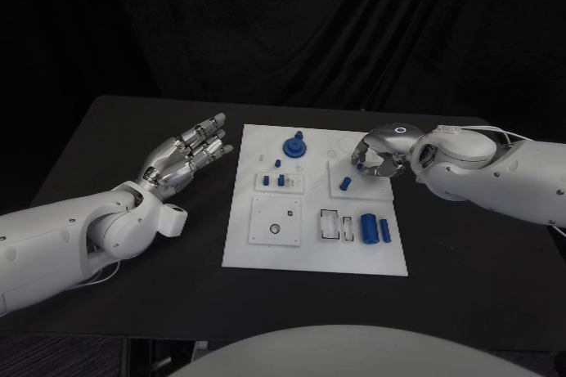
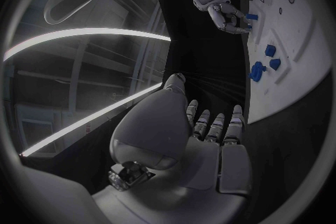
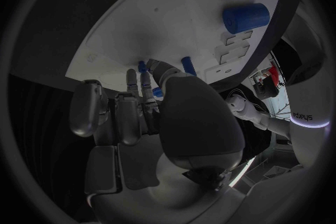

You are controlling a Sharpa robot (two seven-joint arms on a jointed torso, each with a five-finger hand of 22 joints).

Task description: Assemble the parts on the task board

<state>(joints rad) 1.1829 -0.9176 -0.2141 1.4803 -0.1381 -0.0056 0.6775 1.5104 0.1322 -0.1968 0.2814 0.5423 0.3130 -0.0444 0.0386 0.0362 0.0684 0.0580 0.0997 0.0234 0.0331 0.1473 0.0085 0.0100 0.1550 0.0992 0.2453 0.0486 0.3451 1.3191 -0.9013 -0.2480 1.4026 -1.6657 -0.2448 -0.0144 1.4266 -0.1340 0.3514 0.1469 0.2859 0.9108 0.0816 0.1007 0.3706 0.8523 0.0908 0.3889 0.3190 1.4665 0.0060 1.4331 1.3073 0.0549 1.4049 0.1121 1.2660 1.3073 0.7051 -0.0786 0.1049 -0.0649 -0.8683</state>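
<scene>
The white task board (image 1: 316, 246) lies in the middle of the black table. On it are a round blue part (image 1: 294, 146), small blue pegs (image 1: 275, 181), a slanted blue peg (image 1: 346, 183) and two blue cylinders (image 1: 369, 228). My right hand (image 1: 379, 154) hovers over the board's far right area, fingers curled in. In the right wrist view a thin blue peg (image 3: 143, 67) sits between the fingers (image 3: 129, 109) and the thumb, partly hidden. My left hand (image 1: 189, 156) is beside the board's left edge, flat with fingers stretched and apart, holding nothing.
A recessed square plate (image 1: 275, 222) with a small hole and two slotted pockets (image 1: 336, 226) take up the board's near half. Bare black table (image 1: 141, 311) surrounds the board on all sides.
</scene>
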